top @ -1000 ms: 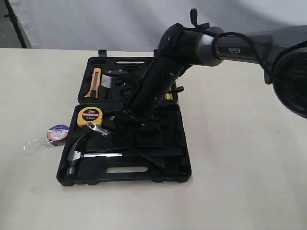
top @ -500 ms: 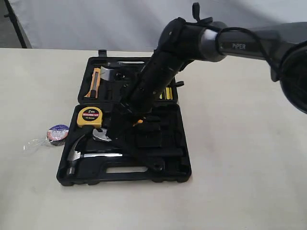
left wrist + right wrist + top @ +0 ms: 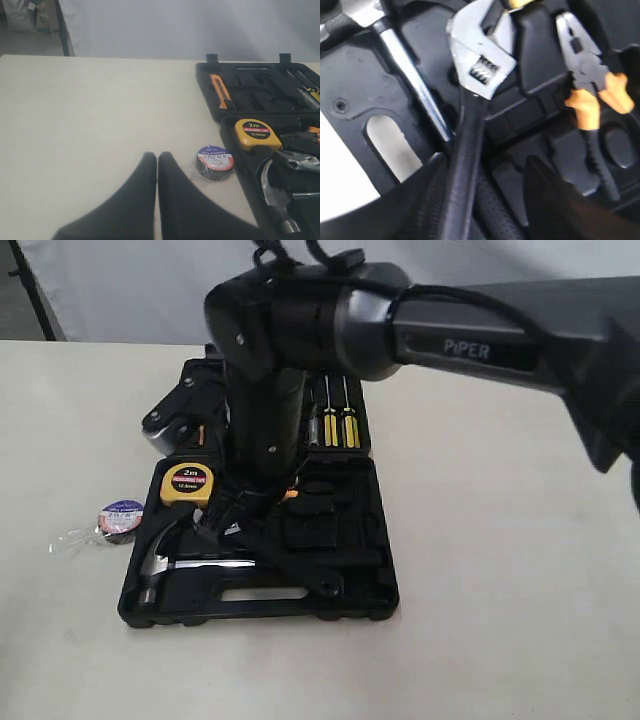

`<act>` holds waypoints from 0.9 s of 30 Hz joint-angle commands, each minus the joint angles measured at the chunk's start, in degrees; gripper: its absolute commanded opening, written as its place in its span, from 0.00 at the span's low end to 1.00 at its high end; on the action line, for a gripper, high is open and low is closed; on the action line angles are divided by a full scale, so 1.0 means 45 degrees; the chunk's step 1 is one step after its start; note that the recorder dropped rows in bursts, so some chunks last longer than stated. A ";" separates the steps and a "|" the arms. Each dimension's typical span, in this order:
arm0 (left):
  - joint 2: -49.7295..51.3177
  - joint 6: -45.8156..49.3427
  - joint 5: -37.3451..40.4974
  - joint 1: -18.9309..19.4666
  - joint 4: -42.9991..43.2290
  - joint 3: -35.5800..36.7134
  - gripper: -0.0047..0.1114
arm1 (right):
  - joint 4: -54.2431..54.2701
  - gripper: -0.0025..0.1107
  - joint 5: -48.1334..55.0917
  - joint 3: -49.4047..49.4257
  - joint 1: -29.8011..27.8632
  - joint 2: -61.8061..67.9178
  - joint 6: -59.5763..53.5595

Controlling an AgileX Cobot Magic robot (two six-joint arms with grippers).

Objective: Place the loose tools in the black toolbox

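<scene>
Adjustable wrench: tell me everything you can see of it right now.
The adjustable wrench has a silver steel head with a knurled adjusting screw and a black handle. It lies slantwise in the black toolbox, its handle meeting the hammer shaft, between the fingers of the open right gripper.

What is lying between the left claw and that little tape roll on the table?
Nothing visible. Only bare table separates the closed left gripper from the tape roll, which lies in its clear wrap just outside the black toolbox, beside the half holding the hammer.
</scene>
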 commanded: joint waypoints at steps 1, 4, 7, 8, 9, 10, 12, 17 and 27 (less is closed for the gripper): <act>-0.0101 -0.0131 -0.0216 0.0042 -0.0173 0.0119 0.05 | -0.0630 0.43 -0.0073 -0.0008 0.0465 0.0502 0.0276; -0.0101 -0.0131 -0.0216 0.0042 -0.0173 0.0119 0.05 | -0.0859 0.43 -0.0099 -0.0008 0.0471 0.0857 0.0669; -0.0101 -0.0131 -0.0216 0.0042 -0.0173 0.0119 0.05 | -0.1448 0.43 -0.0149 -0.0008 0.0471 0.1114 0.1066; -0.0101 -0.0131 -0.0216 0.0042 -0.0173 0.0119 0.05 | -0.1582 0.43 -0.0176 -0.0008 0.0471 0.1142 0.1187; -0.0101 -0.0131 -0.0216 0.0042 -0.0173 0.0119 0.05 | -0.1678 0.43 -0.0245 -0.0008 0.0471 0.1232 0.1290; -0.0101 -0.0131 -0.0216 0.0042 -0.0173 0.0119 0.05 | -0.1680 0.43 -0.0249 -0.0008 0.0471 0.1258 0.1323; -0.0101 -0.0131 -0.0216 0.0042 -0.0173 0.0119 0.05 | -0.1701 0.43 -0.0249 -0.0008 0.0471 0.1377 0.1323; -0.0101 -0.0131 -0.0216 0.0042 -0.0173 0.0119 0.05 | -0.1701 0.37 -0.0249 -0.0008 0.0471 0.1686 0.1522; -0.0101 -0.0131 -0.0216 0.0042 -0.0173 0.0119 0.05 | -0.1904 0.02 -0.0336 -0.0008 0.0420 0.0720 0.1198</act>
